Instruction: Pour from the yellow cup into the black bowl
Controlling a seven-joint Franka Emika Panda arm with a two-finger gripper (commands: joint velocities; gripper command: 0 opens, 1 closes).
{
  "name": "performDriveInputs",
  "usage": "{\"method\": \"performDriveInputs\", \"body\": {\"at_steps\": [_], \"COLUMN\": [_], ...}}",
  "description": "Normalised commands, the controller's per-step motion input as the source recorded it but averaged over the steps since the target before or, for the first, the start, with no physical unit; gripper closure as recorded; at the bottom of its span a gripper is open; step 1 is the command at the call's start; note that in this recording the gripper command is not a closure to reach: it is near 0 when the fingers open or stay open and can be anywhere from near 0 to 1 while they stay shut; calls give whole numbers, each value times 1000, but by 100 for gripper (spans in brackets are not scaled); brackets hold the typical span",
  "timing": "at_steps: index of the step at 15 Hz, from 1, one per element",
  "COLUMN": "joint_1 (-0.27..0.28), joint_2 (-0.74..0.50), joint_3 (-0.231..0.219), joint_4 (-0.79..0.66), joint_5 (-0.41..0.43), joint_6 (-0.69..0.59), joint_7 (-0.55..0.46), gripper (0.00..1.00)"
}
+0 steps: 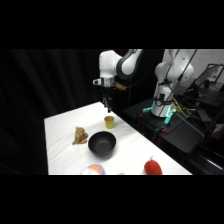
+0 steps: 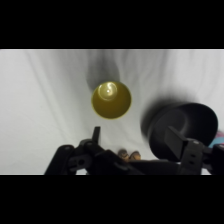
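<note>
1. In the side view, the pincer (image 1: 106, 105) is hanging from the white arm above the far end of the counter (image 1: 135, 150), and it is hovering just above the yellow cup (image 1: 109, 121), slightly toward the picture's left of it and not touching it
2. The yellow cup is standing upright on the counter, mouth up, so its long axis is running vertically; the black bowl (image 1: 102, 143) is sitting just beside it, nearer the camera, with a small gap showing between the two
3. A brownish crumpled thing (image 1: 80, 135) is lying to the left of the bowl, a red object (image 1: 153, 166) is sitting at the near right edge, and a multicoloured round object (image 1: 94, 170) is peeking in at the bottom; all are lying away from the cup
4. In the wrist view, the camera is looking almost straight down into the cup's open mouth (image 2: 111, 100), which is lying ahead of the fingers (image 2: 95, 135) and roughly between them; the black bowl (image 2: 182, 131) is lying off to the picture's right
5. The pincer is standing open and holding nothing, its two fingers well apart at the bottom edge
6. Judging from this, the coming move is turning on a descent with a small shift toward the cup, so the fingers are straddling its upright wall before any tilt toward the bowl
</note>
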Motion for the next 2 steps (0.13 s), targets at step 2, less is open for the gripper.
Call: {"method": "performDriveInputs", "body": {"at_steps": [2], "joint_1": [75], "joint_2": [-561], "joint_3": [-64], "joint_4": [-220], "joint_5": [-162], "joint_6": [-138], "joint_7": [197], "gripper": [0]}}
